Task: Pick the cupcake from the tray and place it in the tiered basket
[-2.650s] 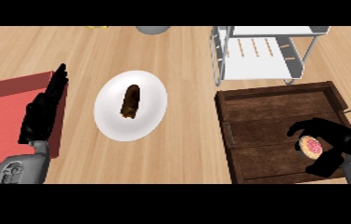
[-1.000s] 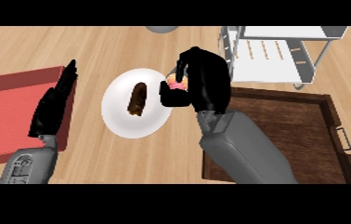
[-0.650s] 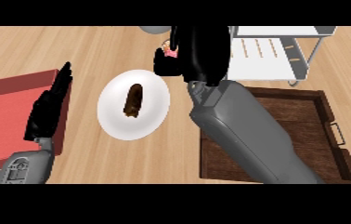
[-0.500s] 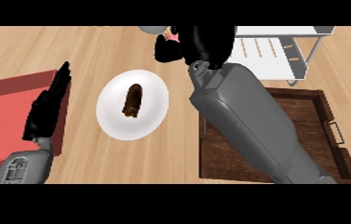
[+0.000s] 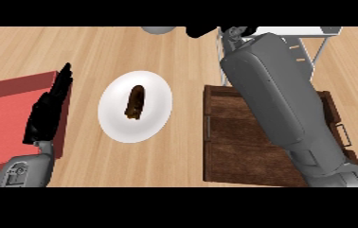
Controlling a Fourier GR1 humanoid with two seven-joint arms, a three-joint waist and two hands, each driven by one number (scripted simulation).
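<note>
While the right forearm (image 5: 280, 104) stretches diagonally up the view over the dark wooden tray (image 5: 237, 151), the right hand (image 5: 199, 31) shows only as a small black patch at the upper edge, beside a grey round object (image 5: 159, 30) that is cut off there. Whether its fingers are curled or straight cannot be told, and the cupcake is not visible anywhere in the view; it may be hidden by the hand or lie beyond the edge, but that cannot be settled. No cupcake lies on the part of the tray that is not covered by the forearm. Behind the forearm, at the upper right, parts of the white wire tiered basket (image 5: 315, 38) show, with its metal posts and a pale shelf. On the light wooden counter (image 5: 98, 57), left of the tray, stands a white plate (image 5: 157, 123) with an elongated dark brown pastry (image 5: 135, 102) lying on it. At the left, the left hand (image 5: 49, 106) rests with fingers straight and pointing up the view, lying along the edge of a red board (image 5: 17, 109); its grey forearm (image 5: 24, 170) enters from the lower left corner.
</note>
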